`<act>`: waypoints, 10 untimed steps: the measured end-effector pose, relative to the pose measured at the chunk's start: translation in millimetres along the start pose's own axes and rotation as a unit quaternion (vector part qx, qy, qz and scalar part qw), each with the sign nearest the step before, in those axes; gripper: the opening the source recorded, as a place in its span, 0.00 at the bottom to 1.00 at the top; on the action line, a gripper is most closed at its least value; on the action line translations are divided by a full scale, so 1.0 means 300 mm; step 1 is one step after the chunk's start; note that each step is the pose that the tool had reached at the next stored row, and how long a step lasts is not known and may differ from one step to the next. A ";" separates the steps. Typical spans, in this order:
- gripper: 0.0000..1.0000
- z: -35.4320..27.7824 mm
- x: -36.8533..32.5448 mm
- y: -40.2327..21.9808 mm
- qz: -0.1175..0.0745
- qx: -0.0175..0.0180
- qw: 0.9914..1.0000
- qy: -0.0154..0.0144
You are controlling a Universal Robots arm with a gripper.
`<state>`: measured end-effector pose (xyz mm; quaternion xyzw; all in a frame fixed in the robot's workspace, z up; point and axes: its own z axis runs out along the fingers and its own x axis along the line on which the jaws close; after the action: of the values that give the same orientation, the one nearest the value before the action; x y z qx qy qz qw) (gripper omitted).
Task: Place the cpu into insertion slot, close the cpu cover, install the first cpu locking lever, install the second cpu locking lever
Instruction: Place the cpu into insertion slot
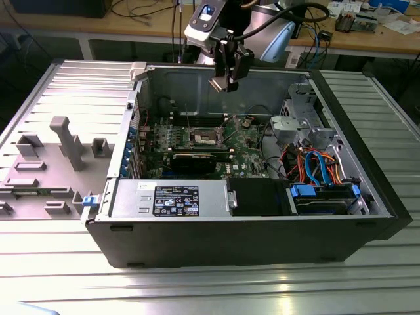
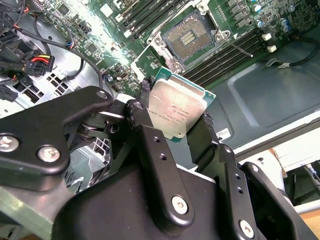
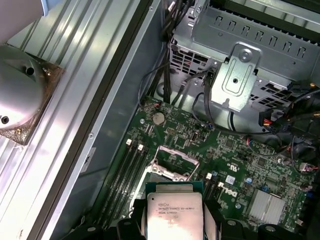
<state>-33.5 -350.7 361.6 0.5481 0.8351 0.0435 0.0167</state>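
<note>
Plainly, the cpu (image 3: pixel 172 215) is clamped by two opposite edges between the fingers (image 2: pixel 206 131) of the gripper (image 2: pixel 175 107) and is carried well above the green motherboard (image 3: pixel 235 155) inside the open computer case (image 1: pixel 230 243). The insertion slot (image 2: pixel 192 34) is seen apart from the chip, with its dark centre uncovered. The chip is judged to be light, thin and stiff, with a smooth metal top that may slip under a loose grip. Its underside and the socket's contacts are judged fragile, so the bare edges are taken as the right place to hold it, and the faces are best left untouched. Room is judged fair directly over the socket. At board level it is hemmed in by the memory slots (image 2: pixel 225 60) on its flanks, while the case wall (image 3: pixel 115 100), the drive cage (image 3: pixel 240 45) and loose cables (image 3: pixel 200 95) narrow the way in.
</note>
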 end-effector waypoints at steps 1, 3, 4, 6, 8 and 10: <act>0.55 0.001 0.001 -0.002 0.000 0.000 1.000 0.000; 0.55 0.002 0.005 -0.011 0.001 0.000 1.000 0.000; 0.55 0.004 0.006 -0.014 0.002 0.000 1.000 0.000; 0.55 0.008 0.006 -0.016 0.008 0.000 1.000 -0.001; 0.55 0.014 0.006 -0.016 0.018 0.000 1.000 -0.001; 0.55 0.016 0.006 -0.016 0.024 0.000 1.000 -0.002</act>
<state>-38.4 -350.7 356.4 0.5677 0.8219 0.0426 0.0172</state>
